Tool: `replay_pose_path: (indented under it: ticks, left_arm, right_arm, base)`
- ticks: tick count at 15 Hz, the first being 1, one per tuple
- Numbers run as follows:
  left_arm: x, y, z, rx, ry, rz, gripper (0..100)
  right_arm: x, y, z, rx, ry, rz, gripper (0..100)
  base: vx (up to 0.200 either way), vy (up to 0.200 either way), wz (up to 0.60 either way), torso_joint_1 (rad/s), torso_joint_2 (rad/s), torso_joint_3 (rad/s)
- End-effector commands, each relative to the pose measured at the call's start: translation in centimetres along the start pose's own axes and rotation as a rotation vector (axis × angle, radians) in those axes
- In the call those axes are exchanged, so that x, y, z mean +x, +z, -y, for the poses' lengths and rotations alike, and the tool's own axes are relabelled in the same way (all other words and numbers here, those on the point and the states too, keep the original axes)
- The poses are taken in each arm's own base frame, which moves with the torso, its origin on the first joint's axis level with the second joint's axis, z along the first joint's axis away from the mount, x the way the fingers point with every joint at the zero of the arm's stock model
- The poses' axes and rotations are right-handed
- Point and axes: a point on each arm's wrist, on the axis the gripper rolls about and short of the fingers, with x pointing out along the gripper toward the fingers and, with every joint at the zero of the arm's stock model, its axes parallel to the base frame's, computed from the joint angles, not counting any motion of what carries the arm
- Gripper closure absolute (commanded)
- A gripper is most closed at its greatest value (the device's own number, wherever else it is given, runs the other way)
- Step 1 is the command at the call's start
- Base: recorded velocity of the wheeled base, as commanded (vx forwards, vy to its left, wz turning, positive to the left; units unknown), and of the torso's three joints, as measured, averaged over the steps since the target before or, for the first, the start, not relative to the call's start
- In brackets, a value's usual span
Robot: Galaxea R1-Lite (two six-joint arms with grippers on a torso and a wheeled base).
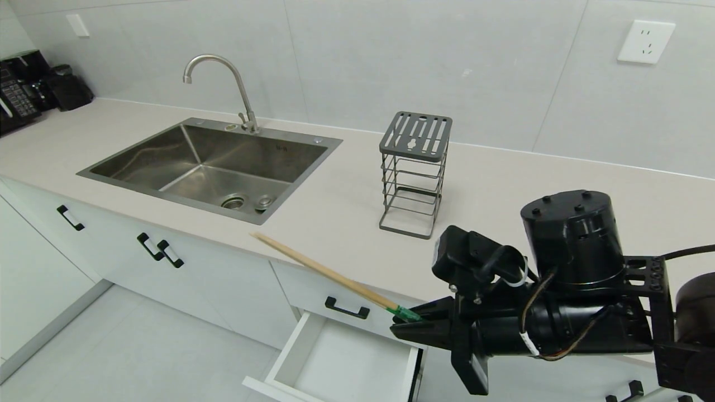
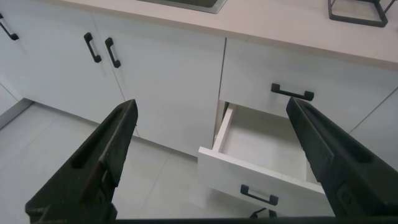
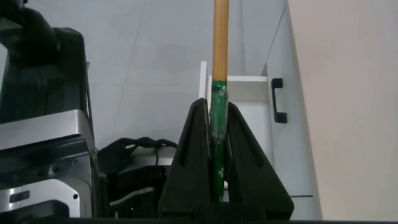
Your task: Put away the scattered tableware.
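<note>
Held chopsticks (image 1: 329,273) by the green end, clamped in the right gripper (image 1: 405,322) jaws, long axis slanting leftward and away over the counter (image 1: 335,218) edge. Hung above the pulled-out drawer (image 1: 346,363), nearer than the rack (image 1: 414,173). Found left gripper (image 2: 210,106) jaws spread wide, empty.

Black right arm (image 1: 581,329), cylindrical joint (image 1: 572,240), possibly brown cables (image 1: 534,293).

Green end of chopstick (image 1: 329,273) partly buried between clamped fingers of right gripper (image 1: 403,322), single stick or pair indistinguishable, open drawer (image 1: 346,363) cropped by lower edge and masked by right arm (image 1: 558,324), black appliance (image 1: 17,89) cut by left edge, rack (image 2: 354,12) wholly in view.
</note>
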Motion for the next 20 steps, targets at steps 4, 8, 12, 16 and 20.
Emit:
replay_pose_path:
  ticks: [4, 8, 12, 16, 20]
  left_arm:
    - [0.0, 0.0, 0.0, -0.001, 0.001, 0.000, 0]
    - [0.0, 0.0, 0.0, -0.001, 0.001, 0.000, 0]
    - [0.0, 0.0, 0.0, -0.001, 0.001, 0.000, 0]
    - [0.0, 0.0, 0.0, 0.001, 0.001, 0.000, 0]
    - [0.0, 0.0, 0.0, -0.001, 0.001, 0.000, 0]
  right_arm:
    - [1.6, 0.6, 0.4, -0.019, -0.032, 0.004, 100]
    - [2.5, 0.9, 0.2, -0.069, -0.016, 0.005, 100]
    - [3.9, 1.7, 0.6, -0.076, -0.012, 0.019, 100]
    - [5.0, 1.8, 0.8, -0.069, -0.002, 0.007, 100]
    - [5.2, 1.7, 0.8, -0.058, 0.008, -0.022, 100]
  base:
    - [0.000, 0.000, 0.00, 0.000, 0.00, 0.000]
    - [0.000, 0.000, 0.00, 0.000, 0.00, 0.000]
    - [0.000, 0.000, 0.00, 0.000, 0.00, 0.000]
    - [0.000, 0.000, 0.00, -0.091, 0.19, 0.094]
    - [0.000, 0.000, 0.00, -0.091, 0.20, 0.095]
